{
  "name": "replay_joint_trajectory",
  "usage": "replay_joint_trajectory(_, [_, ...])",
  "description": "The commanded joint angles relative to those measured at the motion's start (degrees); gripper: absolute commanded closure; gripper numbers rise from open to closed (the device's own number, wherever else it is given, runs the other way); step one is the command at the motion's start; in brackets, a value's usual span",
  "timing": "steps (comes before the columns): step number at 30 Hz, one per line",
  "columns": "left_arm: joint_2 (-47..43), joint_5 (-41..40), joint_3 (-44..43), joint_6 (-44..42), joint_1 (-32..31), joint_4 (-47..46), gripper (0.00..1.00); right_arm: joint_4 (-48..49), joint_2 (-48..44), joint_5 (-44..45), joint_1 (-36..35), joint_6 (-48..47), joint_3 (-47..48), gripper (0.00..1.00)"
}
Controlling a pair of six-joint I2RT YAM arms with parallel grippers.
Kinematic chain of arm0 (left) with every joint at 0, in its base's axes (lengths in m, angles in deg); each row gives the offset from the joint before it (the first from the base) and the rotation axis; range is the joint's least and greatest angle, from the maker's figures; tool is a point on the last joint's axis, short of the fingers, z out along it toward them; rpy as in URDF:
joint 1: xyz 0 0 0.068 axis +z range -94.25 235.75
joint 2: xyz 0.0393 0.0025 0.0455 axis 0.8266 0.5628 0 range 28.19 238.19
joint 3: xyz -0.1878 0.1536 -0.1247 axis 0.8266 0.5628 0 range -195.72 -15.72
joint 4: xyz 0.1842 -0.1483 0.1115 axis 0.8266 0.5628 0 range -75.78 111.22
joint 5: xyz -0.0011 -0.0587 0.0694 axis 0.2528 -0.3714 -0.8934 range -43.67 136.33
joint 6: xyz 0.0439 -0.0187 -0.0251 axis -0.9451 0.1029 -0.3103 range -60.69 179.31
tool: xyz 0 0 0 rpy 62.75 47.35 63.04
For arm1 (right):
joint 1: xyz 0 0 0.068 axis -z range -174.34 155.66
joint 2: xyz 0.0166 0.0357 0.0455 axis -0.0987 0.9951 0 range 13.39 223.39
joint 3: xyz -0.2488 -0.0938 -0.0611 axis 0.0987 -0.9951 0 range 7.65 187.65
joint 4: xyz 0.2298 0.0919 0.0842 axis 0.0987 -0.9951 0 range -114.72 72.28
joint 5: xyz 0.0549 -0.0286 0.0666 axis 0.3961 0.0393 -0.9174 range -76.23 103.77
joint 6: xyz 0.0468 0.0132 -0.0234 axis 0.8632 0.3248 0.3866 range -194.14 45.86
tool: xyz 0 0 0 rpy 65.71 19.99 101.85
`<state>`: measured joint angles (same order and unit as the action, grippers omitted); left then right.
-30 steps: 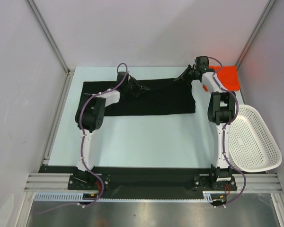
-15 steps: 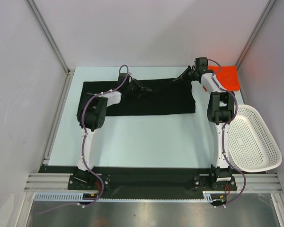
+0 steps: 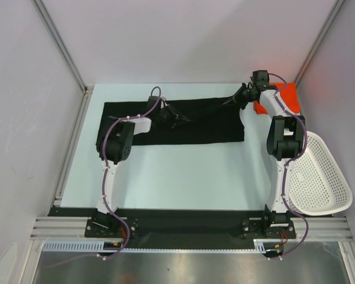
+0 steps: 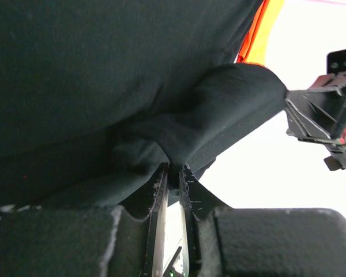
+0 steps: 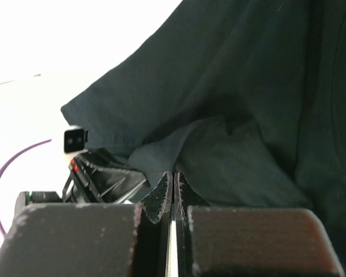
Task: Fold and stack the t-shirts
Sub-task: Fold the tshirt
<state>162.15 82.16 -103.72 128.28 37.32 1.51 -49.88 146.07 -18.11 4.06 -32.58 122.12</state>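
Nearest of all, well back from the right fingers and off to their outer side, a white mesh basket sat at the right edge of the pale tabletop. Farther out, the black t-shirt lay spread in a wide band across the far part of the tabletop, under both sets of fingers. The left fingers were closed almost fully, with only a thin gap between them, and pinched a raised fold of the black cloth that bulged up just ahead of their tips. The right fingers were closed tight on a tuck of the same shirt near its far right corner, the hem lifted in a small peak. Beyond and to the outer side of the right fingers, the orange-red t-shirt lay at the far right corner, its edge showing just past the black cloth.
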Motion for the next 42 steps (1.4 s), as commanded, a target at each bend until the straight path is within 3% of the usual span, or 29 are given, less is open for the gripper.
replay_joint_trajectory(1, [-3.26,3.01,0.73,-0.5,0.42,-0.39,0.83,-1.76,-5.76,-0.11,0.29,-2.62,-2.58,1.0])
replay_joint_trajectory(15, [-6.94,6.26,6.17,-2.17,0.42,0.85,0.83,-2.56,-12.71,0.5,0.29,-5.88,-15.76,1.0])
replay_joint_trajectory(27, [-8.27,7.76,8.02,-4.72,0.42,4.45,0.82,-4.13,-14.47,2.08,0.2,-8.51,-19.55,1.0])
replay_joint_trajectory(30, [-8.18,7.41,8.03,-5.69,0.42,6.29,0.77,-5.19,-14.91,3.92,0.11,-9.57,-20.96,1.0])
replay_joint_trajectory(32, [-8.35,7.84,8.11,-6.39,0.42,6.82,0.67,-5.72,-15.0,4.54,0.11,-10.53,-21.4,0.99])
replay_joint_trajectory(34, [-8.62,8.55,8.03,-8.23,0.86,6.56,0.56,-8.07,-14.3,4.98,0.2,-11.76,-20.7,0.91])
replay_joint_trajectory(37, [-10.55,7.24,7.24,-13.85,2.17,10.41,0.48,-10.28,-13.85,7.35,0.29,-15.27,-17.8,0.65])
replay_joint_trajectory(40, [-11.25,5.83,4.61,-18.16,2.53,14.12,0.46,-7.23,-13.42,7.97,0.2,-17.83,-15.96,0.55])
replay_joint_trajectory(42, [-10.82,6.0,3.11,-17.3,2.35,12.98,0.46,-7.47,-11.84,7.1,0.46,-17.92,-12.2,0.54])
